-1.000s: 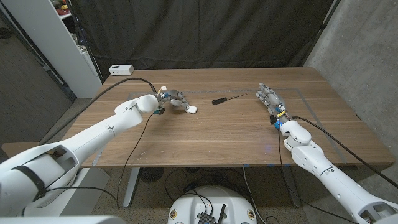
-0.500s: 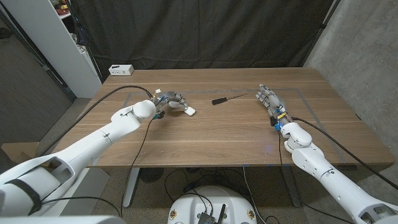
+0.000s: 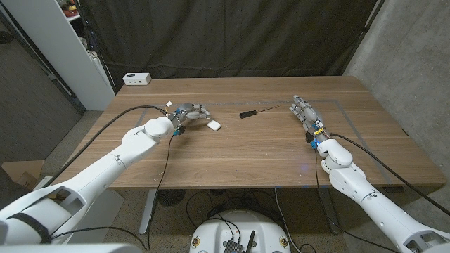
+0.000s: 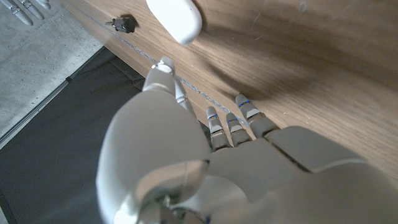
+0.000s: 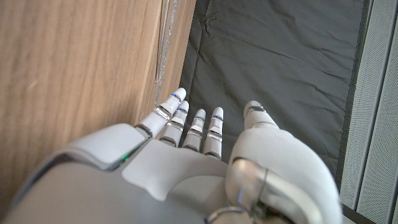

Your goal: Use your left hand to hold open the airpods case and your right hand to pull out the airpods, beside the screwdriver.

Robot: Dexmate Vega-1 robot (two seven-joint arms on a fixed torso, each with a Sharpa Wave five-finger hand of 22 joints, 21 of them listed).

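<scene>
Lying shut on table (image 3: 232,151), airpods case (image 3: 214,124) just beside left hand (image 3: 191,112) at its 3 o'clock, fingers apart, empty; screwdriver (image 3: 256,112) at case's 2 o'clock; right hand (image 3: 304,111) spread, holding nothing

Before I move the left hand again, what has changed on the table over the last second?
The left hand has drawn back toward the robot's left, its fingers now apart from the white airpods case, which lies closed on the table about where it was. The screwdriver and the right hand stayed as they were.
</scene>
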